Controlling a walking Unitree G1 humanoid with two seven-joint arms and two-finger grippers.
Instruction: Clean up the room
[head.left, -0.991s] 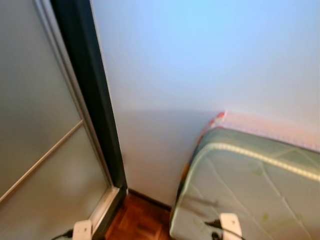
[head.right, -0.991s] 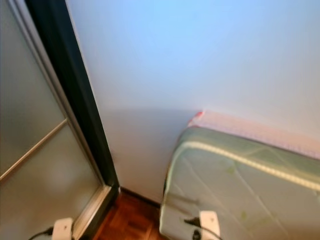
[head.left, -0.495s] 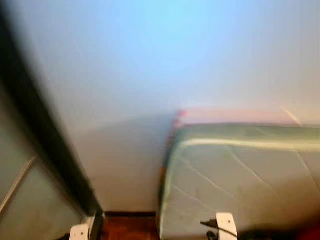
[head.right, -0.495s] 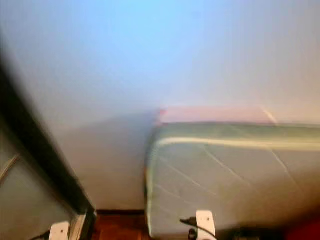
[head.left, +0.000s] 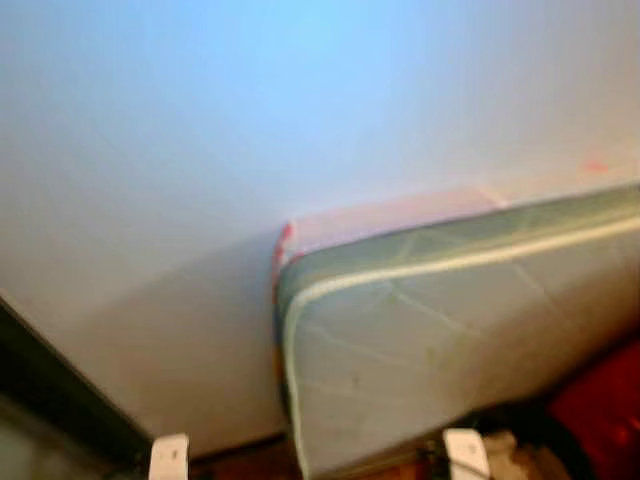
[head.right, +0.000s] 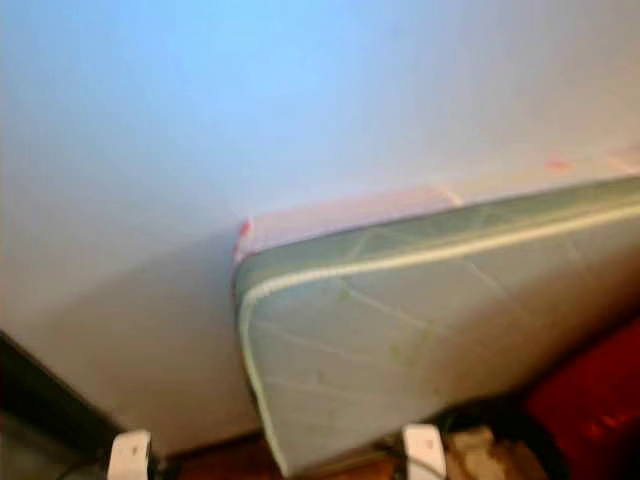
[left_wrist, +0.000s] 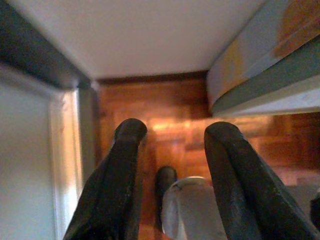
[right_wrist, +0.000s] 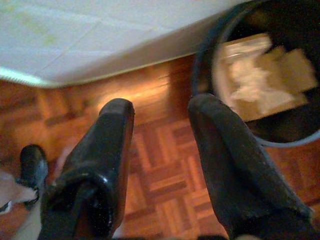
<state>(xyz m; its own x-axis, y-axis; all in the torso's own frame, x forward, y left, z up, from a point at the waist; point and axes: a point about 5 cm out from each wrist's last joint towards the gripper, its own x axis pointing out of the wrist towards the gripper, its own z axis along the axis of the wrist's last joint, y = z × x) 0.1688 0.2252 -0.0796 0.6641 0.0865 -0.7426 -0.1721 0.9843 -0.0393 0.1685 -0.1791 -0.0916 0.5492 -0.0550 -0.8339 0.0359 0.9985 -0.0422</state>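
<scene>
My left gripper (left_wrist: 176, 131) hangs open over the parquet floor (left_wrist: 170, 115), nothing between its fingers, close to a wall corner. My right gripper (right_wrist: 161, 106) is also open and empty above the parquet. Just beyond its fingers stands a dark round bin (right_wrist: 210, 75) holding crumpled paper and cardboard scraps (right_wrist: 260, 70). A pale green quilted mattress (head.left: 450, 340) leans on its side against the white wall (head.left: 250, 120). The head views are blurred.
A dark sliding-door frame (head.left: 50, 385) sits low on the left, also seen as the door frame (left_wrist: 45, 70) beside the left gripper. A red object (head.left: 600, 400) lies at the lower right beside the mattress. My own leg and foot (left_wrist: 167, 180) stand below the left gripper.
The camera has swung to the right: the door frame has slid off towards the left edge, the mattress has shifted left and tilted, and the red object has come into view.
</scene>
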